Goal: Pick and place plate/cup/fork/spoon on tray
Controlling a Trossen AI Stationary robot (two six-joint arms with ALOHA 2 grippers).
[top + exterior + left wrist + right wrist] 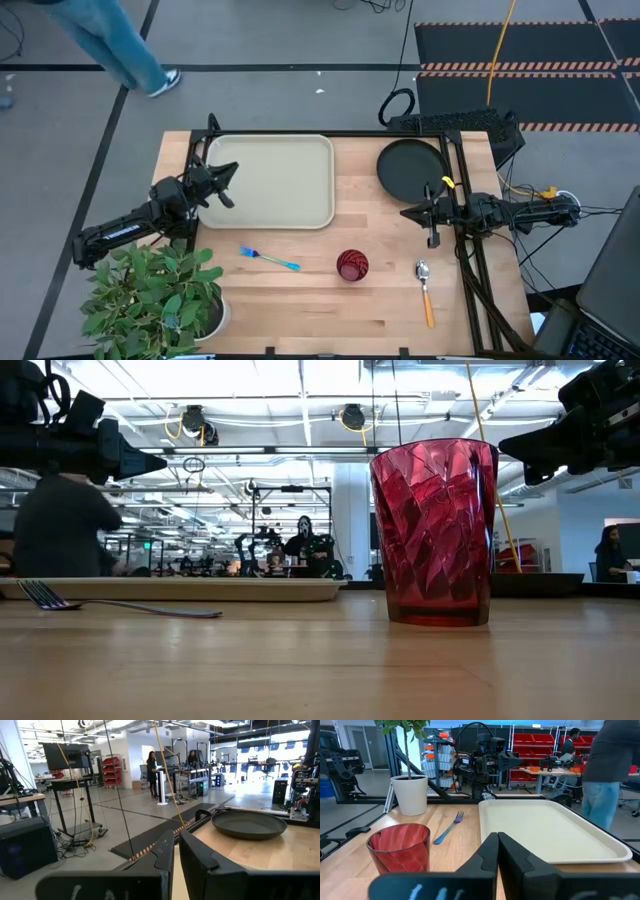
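Observation:
The beige tray (270, 180) lies at the far left of the wooden table. The black plate (413, 168) lies flat at the far right, beside the tray. The dark red cup (352, 265) stands upright near the middle front. The blue fork (268, 259) lies left of the cup. The orange-handled spoon (425, 290) lies to the cup's right. My left gripper (235, 168) is shut and empty, raised over the tray's left edge. My right gripper (405, 212) is shut and empty, raised just near of the plate, pointing toward the tray (545, 830).
A potted plant (150, 300) in a white pot stands at the near left corner. A black frame (460, 150) and cables run along the table's right side. A person (120, 40) walks on the floor beyond the far edge. Bare wood lies along the near edge.

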